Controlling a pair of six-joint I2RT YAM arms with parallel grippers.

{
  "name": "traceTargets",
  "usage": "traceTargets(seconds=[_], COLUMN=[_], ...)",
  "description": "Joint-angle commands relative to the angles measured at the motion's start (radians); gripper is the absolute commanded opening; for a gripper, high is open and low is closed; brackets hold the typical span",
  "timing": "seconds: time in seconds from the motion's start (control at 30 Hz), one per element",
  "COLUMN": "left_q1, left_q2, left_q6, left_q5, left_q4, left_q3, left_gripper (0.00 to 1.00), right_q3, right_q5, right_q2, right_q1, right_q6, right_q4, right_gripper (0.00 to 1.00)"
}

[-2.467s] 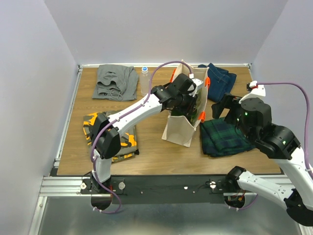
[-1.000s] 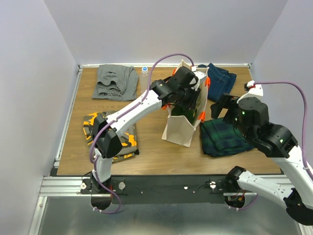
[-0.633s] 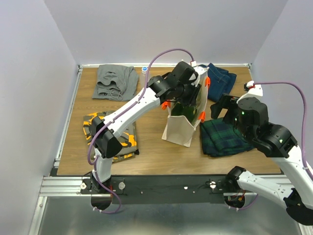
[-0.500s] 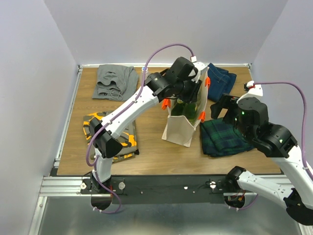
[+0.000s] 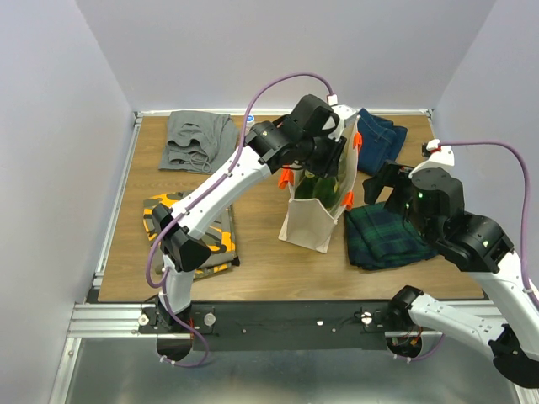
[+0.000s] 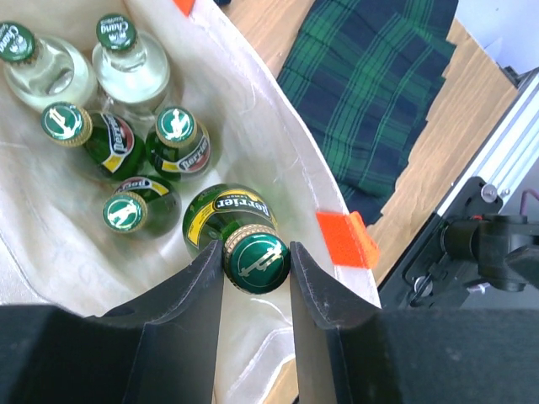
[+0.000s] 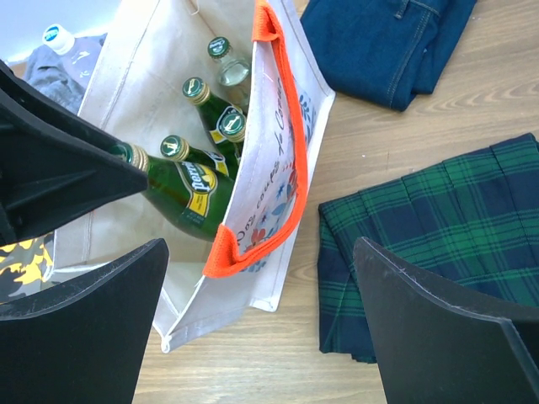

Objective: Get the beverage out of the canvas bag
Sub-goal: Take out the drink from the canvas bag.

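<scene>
- The left pincer [image 6: 255, 263] is clamped narrow on the neck of a green bottle [image 6: 229, 215], just under its cap.
- That bottle hangs tilted inside the canvas bag [image 5: 307, 223]. Its body is below the rim, on the side nearest the right arm.
- The bag stands upright in the middle of the table [image 5: 253, 269], mouth open.
- As I see it, the step in hand is the lift out. It wants a straight, slow pull upward, and the bottle should come upright so its base doesn't drag the cloth wall.
- The grip is only on the neck, so a quick swing could let the bottle slip or twist.
- The other bottles [image 6: 177, 139] stand close beside it, some green and some clear. A sideways pull might knock them.
- The orange handle [image 7: 278, 143] droops along the near rim and could catch the bottle's shoulder.
- The right pincer [image 7: 259, 278] hangs wide and empty just beside the bag, above the plaid cloth [image 5: 383, 236]. It could steady the bag if it starts to rise.
- Further out lie jeans [image 5: 379, 135], a grey shirt [image 5: 198, 139] and a small water bottle [image 7: 57, 38], all well clear.
</scene>
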Motion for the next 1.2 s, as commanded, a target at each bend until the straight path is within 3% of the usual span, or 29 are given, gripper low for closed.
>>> traceTargets(seconds=[0.0,1.17], left_q1=[-0.005,0.001], left_q2=[-0.068,-0.208], left_q6=[0.007,0.043], left_q5=[0.036,-0.040], left_q4=[0.072,0.153], left_q3=[0.046,0.095], left_gripper=[0.00,0.00], right_q3=[-0.001,-0.030], right_q5=[0.014,0.016], right_q2=[-0.009,-0.018], right_q1=[0.006,0.006], right_q6=[0.016,0.027], right_q4=[0.019,0.035], right_gripper=[1.00,1.00])
